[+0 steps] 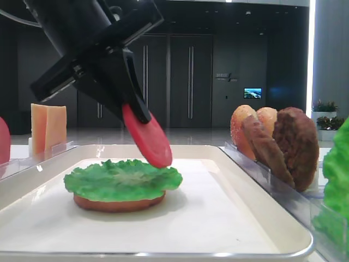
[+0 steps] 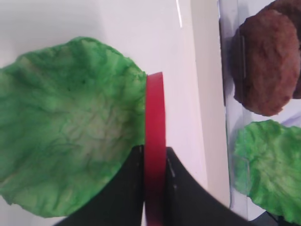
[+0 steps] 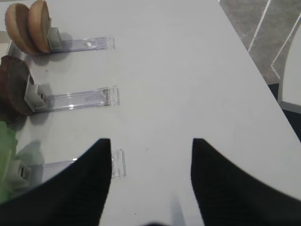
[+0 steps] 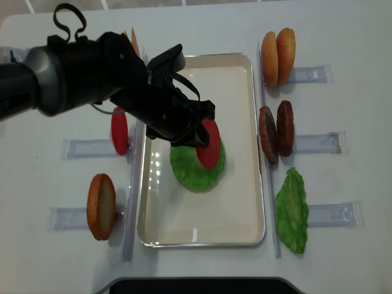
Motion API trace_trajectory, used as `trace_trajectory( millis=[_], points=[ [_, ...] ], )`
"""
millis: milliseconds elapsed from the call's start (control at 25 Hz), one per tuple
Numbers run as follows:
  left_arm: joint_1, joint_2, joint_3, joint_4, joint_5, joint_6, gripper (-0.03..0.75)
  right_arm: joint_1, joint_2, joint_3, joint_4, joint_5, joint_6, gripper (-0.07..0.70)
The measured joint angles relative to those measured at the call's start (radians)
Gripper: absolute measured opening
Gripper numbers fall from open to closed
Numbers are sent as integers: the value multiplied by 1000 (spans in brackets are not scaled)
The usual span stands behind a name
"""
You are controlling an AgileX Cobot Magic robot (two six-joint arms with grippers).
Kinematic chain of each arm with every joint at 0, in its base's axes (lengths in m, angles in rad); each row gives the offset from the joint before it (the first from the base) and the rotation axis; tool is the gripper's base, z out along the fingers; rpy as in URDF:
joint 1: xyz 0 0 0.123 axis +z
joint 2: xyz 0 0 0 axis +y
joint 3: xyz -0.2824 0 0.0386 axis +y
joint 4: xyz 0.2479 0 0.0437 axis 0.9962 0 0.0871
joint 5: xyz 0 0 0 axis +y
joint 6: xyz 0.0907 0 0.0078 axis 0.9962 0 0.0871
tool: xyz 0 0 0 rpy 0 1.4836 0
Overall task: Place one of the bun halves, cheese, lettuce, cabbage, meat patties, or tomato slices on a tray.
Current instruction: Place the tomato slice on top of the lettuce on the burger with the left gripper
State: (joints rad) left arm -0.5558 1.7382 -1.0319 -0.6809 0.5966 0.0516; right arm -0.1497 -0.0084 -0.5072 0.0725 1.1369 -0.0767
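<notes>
My left gripper (image 2: 154, 157) is shut on a red tomato slice (image 2: 154, 113), which stands on edge between the black fingers. In the overhead view the left gripper (image 4: 199, 138) holds this tomato slice (image 4: 210, 144) low over the right edge of the lettuce (image 4: 190, 168). That green leaf lies on a flat brown bun base (image 1: 117, 203) in the middle of the white tray (image 4: 239, 79). From the side, the slice (image 1: 147, 136) tilts down, its lower rim at or just above the lettuce (image 1: 122, 179). Over bare white table, my right gripper (image 3: 151, 141) is open and holds nothing.
Clear holders flank the tray. On the right stand bun halves (image 4: 277, 55), meat patties (image 4: 275, 131) and another lettuce leaf (image 4: 292, 211). On the left are a tomato slice (image 4: 119, 131), a bun half (image 4: 101, 205) and cheese slices (image 1: 48, 128).
</notes>
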Motion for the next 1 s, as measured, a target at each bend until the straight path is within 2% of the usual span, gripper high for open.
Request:
trace_trajectory(
  millis=[280,680,760,1000],
  points=[
    [0,2,36,-1,-39,15,51,0,0,0,0,0,0,367],
    [0,2,37,0,-40,36,57,0,0,0,0,0,0,367],
    [0,2,37,2,-40,38,82,0,0,0,0,0,0,367],
    [0,2,37,47,-35,16,232,0,0,0,0,0,0,366]
  ],
)
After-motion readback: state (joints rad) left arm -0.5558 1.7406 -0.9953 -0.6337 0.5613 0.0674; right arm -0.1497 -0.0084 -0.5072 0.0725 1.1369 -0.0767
